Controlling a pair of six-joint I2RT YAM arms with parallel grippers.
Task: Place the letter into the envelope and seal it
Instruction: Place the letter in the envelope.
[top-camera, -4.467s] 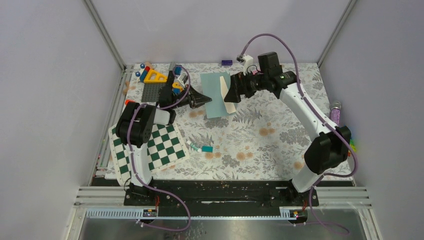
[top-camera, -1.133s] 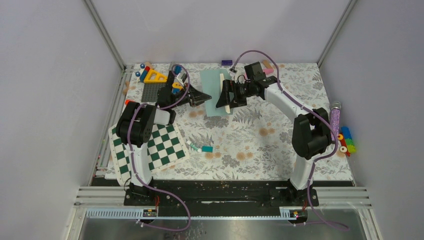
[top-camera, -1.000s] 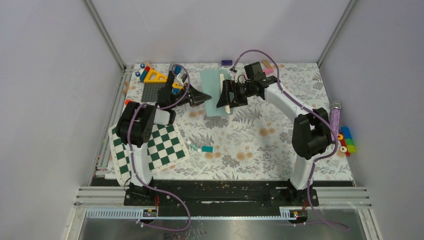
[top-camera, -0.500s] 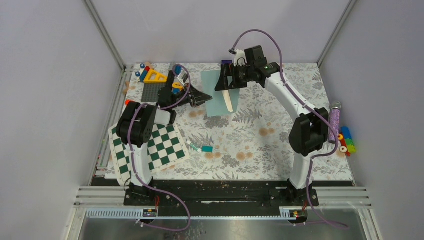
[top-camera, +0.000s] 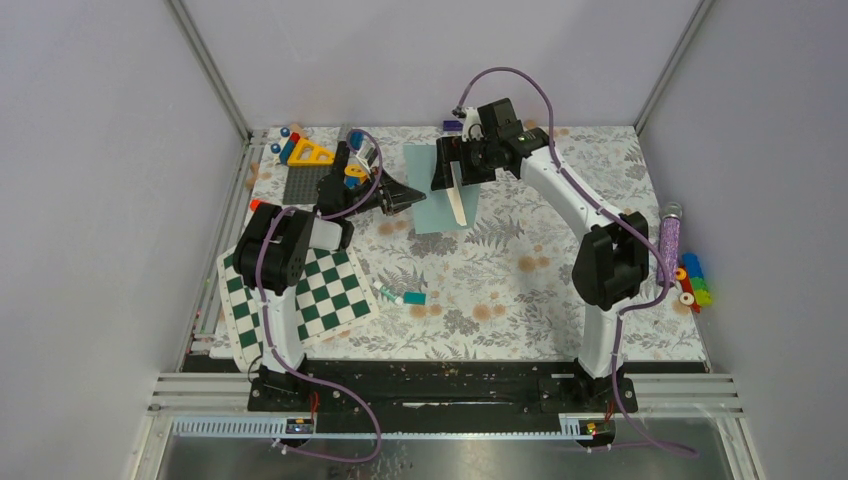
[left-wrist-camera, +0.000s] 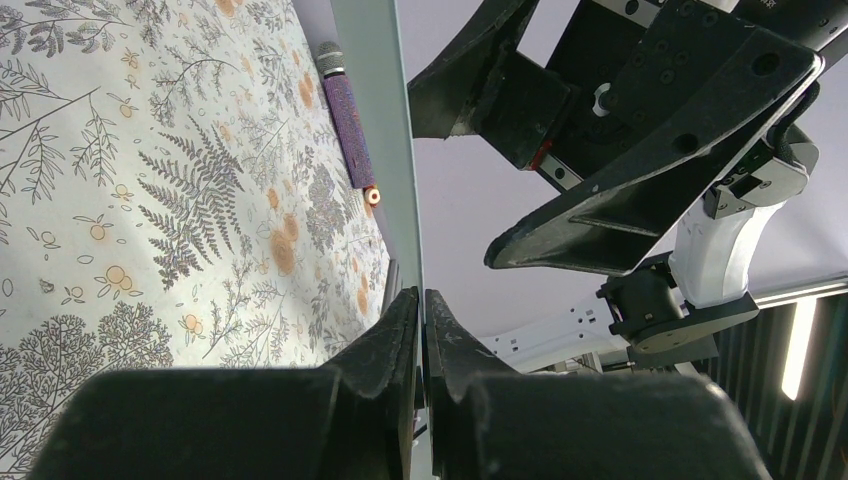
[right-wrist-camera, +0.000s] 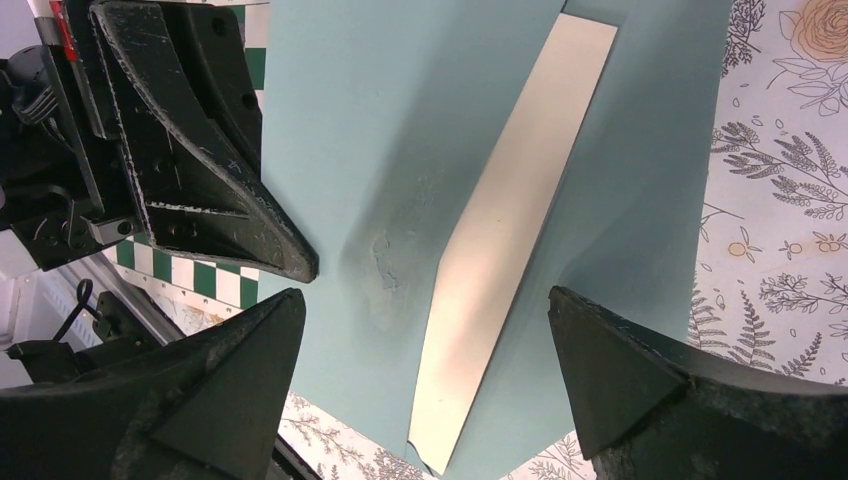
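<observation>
The teal envelope (top-camera: 420, 180) is held up above the back middle of the table. A narrow cream strip of the letter (top-camera: 458, 205) shows along its right side, the rest hidden under teal paper. In the right wrist view the letter (right-wrist-camera: 510, 230) runs as a long sliver across the envelope (right-wrist-camera: 400, 120). My left gripper (top-camera: 408, 196) is shut on the envelope's left edge; the pinched sheet (left-wrist-camera: 380, 120) appears edge-on between its fingertips (left-wrist-camera: 400, 320). My right gripper (top-camera: 450, 170) hovers open over the envelope's far part, holding nothing, its fingers (right-wrist-camera: 250, 380) wide apart.
A green-white checkerboard (top-camera: 300, 295) lies at the front left. Small toys and a grey plate (top-camera: 305, 186) crowd the back left corner. A tiny teal block (top-camera: 413, 298) sits mid-table. A purple tube (top-camera: 670, 228) and coloured bricks (top-camera: 692, 282) rest along the right edge.
My right arm has come down a little, and its open gripper still hangs over the envelope's far end. The letter strip lies uncovered. The left gripper has not moved.
</observation>
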